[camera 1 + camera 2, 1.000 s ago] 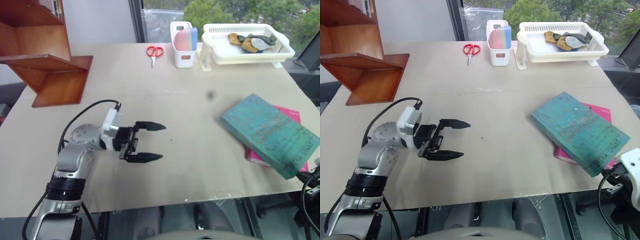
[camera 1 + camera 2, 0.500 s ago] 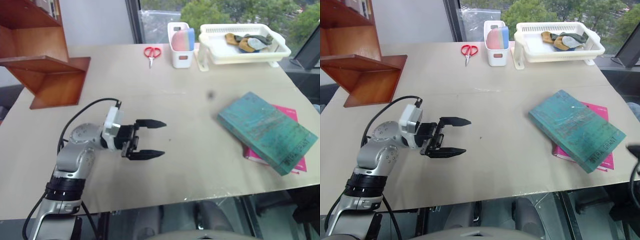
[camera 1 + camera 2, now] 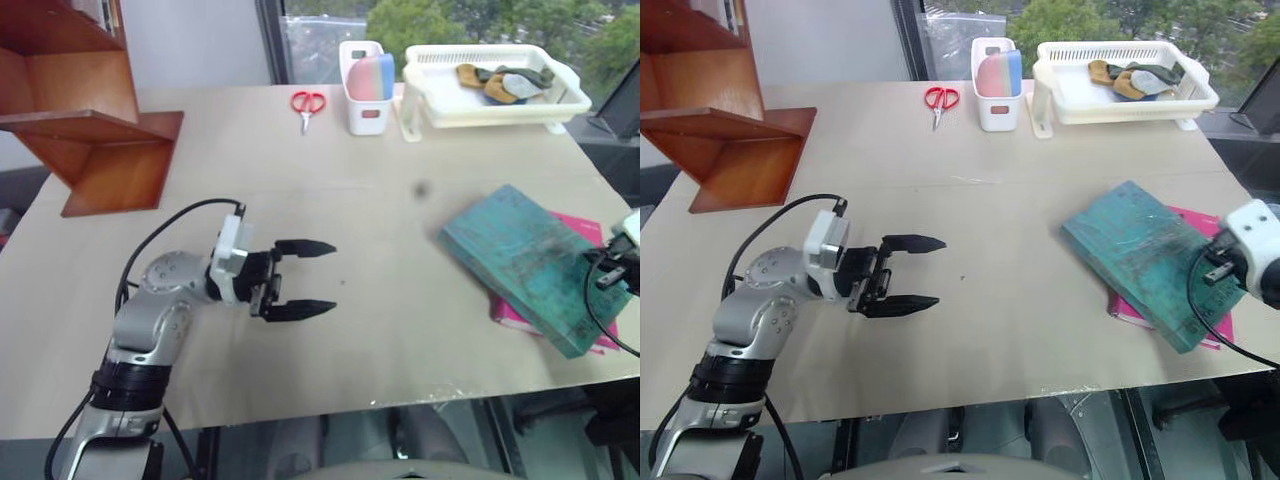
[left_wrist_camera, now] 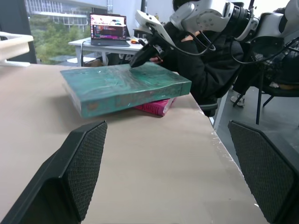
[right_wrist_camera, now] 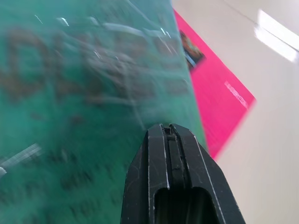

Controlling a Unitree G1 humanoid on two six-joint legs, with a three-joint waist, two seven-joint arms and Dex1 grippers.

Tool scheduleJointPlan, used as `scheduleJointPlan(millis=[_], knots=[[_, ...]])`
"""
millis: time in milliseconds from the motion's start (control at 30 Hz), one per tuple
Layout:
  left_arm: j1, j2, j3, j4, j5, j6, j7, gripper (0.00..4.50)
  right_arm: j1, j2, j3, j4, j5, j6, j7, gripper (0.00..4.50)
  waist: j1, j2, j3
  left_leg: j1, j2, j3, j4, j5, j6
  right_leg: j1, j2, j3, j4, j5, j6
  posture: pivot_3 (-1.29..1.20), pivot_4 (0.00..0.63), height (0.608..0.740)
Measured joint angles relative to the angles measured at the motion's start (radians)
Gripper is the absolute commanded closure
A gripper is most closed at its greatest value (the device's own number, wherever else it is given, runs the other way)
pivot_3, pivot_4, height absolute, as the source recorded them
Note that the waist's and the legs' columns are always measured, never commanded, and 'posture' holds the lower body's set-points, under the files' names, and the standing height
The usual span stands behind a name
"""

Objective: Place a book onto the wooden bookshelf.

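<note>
Barely begun; large teal-green hardcover book lying on thin magenta-pink book near tabletop's right edge; right gripper pressed together above it; left gripper spread, empty; reddish-brown wooden bookshelf at far-left corner, awaiting it.

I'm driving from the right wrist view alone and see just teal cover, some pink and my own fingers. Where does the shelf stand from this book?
Observer: The wooden bookshelf stands at the table's far left corner; the book lies near the right edge.
Operator: Is the teal one flat on the table?
Observer: No, it lies on a pink book.
Operator: And the other arm?
Observer: The left end effector is open, over bare table, pointing toward the books.
Operator: Mine?
Observer: The right end effector is shut, tips at the teal cover.
</note>
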Motion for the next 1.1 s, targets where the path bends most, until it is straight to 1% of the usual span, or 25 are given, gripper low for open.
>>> scheduleJointPlan(millis=[100, 167, 267, 333, 467, 533, 600, 700, 833, 967, 1000, 1033, 1100], knots=[[0.037, 0.001, 0.006, -0.032, -0.001, 0.000, 0.020, 0.00, -0.111, 0.034, 0.086, 0.113, -0.037, -0.054, 0.002, 4.45, 0.001, 0.000, 0.000, 0.000, 0.000, 0.000, 0.001, 0.000, 0.000, 0.000, 0.000, 0.000, 0.000, 0.000, 0.000, 0.00, 0.150, 0.740], [0.047, 0.003, 0.008, -0.043, -0.003, 0.000, 0.027, 0.00, -0.148, 0.039, 0.107, 0.174, -0.057, -0.077, -0.002, 4.45, 0.004, -0.001, -0.001, 0.001, 0.000, 0.000, 0.001, 0.000, 0.000, 0.001, 0.000, -0.001, 0.000, 0.000, 0.000, 0.00, 0.150, 0.740], [0.051, 0.003, 0.009, -0.058, -0.005, 0.000, 0.038, 0.00, -0.244, 0.064, 0.135, 0.301, -0.106, -0.090, -0.055, 4.45, 0.007, -0.003, -0.002, 0.001, 0.000, -0.001, 0.003, 0.000, 0.000, 0.001, 0.000, 0.000, 0.001, 0.001, 0.000, 0.00, 0.150, 0.740], [0.055, 0.004, 0.009, -0.063, -0.008, 0.000, 0.046, 0.00, -0.264, 0.065, 0.138, 0.345, -0.128, -0.090, -0.085, 4.45, 0.012, -0.004, -0.003, 0.001, 0.000, -0.001, 0.004, 0.000, 0.000, 0.001, 0.000, 0.000, 0.001, 0.001, 0.000, 0.00, 0.150, 0.740], [0.063, 0.006, 0.009, -0.065, -0.010, 0.000, 0.054, 0.00, -0.235, 0.061, 0.120, 0.338, -0.137, -0.080, -0.099, 4.45, 0.020, -0.005, -0.003, 0.000, 0.000, -0.002, 0.003, 0.000, 0.000, 0.001, 0.000, -0.001, 0.001, 0.001, 0.000, 0.00, 0.150, 0.740], [0.063, 0.006, 0.009, -0.070, -0.012, 0.001, 0.057, 0.00, -0.185, 0.062, 0.075, 0.283, -0.131, -0.071, -0.109, 4.45, 0.032, -0.005, -0.003, 0.000, 0.000, -0.002, 0.003, 0.000, 0.000, 0.002, 0.000, -0.001, 0.001, 0.001, 0.000, 0.00, 0.150, 0.740], [0.063, 0.007, 0.009, -0.074, -0.013, 0.001, 0.061, 0.00, -0.152, 0.074, 0.041, 0.243, -0.114, -0.059, -0.112, 4.45, 0.034, -0.005, -0.003, -0.001, 0.000, -0.002, 0.002, 0.000, 0.000, 0.001, 0.000, -0.001, 0.001, 0.001, 0.000, 0.00, 0.150, 0.740], [0.057, 0.006, 0.007, -0.077, -0.015, 0.003, 0.073, 0.00, -0.068, 0.104, -0.022, 0.109, -0.068, -0.005, -0.115, 4.45, 0.031, -0.004, -0.003, -0.001, 0.000, -0.001, 0.002, 0.000, 0.000, 0.001, 0.000, 0.000, 0.001, 0.001, 0.000, 0.00, 0.150, 0.740], [0.046, 0.006, 0.006, -0.078, -0.017, 0.005, 0.074, 0.00, -0.015, 0.112, -0.080, 0.042, -0.059, 0.050, -0.146, 4.45, 0.028, -0.002, -0.002, -0.001, 0.000, 0.000, 0.002, 0.000, 0.000, 0.001, 0.000, 0.000, 0.001, 0.001, 0.000, 0.00, 0.150, 0.740], [0.040, 0.004, 0.004, -0.078, -0.017, 0.009, 0.073, 0.00, 0.005, 0.089, -0.141, 0.073, -0.091, 0.060, -0.202, 4.45, 0.028, -0.001, -0.002, -0.001, 0.000, 0.000, 0.002, 0.000, 0.000, 0.000, 0.000, 0.000, 0.001, 0.001, 0.000, 0.00, 0.150, 0.740], [0.036, 0.004, 0.004, -0.078, -0.017, 0.009, 0.073, 0.00, 0.004, 0.070, -0.163, 0.109, -0.108, 0.059, -0.217, 4.45, 0.029, -0.001, -0.002, -0.001, 0.000, 0.000, 0.002, 0.000, 0.000, 0.000, 0.000, 0.000, 0.001, 0.001, 0.000, 0.00, 0.150, 0.740], [0.036, 0.004, 0.004, -0.078, -0.016, 0.009, 0.073, 0.00, 0.004, 0.065, -0.166, 0.119, -0.110, 0.056, -0.218, 4.45, 0.029, -0.001, -0.002, -0.001, 0.000, 0.000, 0.002, 0.000, 0.000, 0.000, 0.000, 0.000, 0.001, 0.001, 0.000, 0.00, 0.150, 0.740], [0.036, 0.004, 0.004, -0.072, -0.016, 0.007, 0.064, 0.00, -0.017, 0.029, -0.166, 0.215, -0.117, 0.036, -0.211, 4.45, 0.027, 0.000, -0.002, -0.001, 0.000, 0.000, 0.002, 0.000, 0.000, 0.000, 0.000, 0.001, 0.001, 0.001, 0.000, 0.00, 0.150, 0.740]])
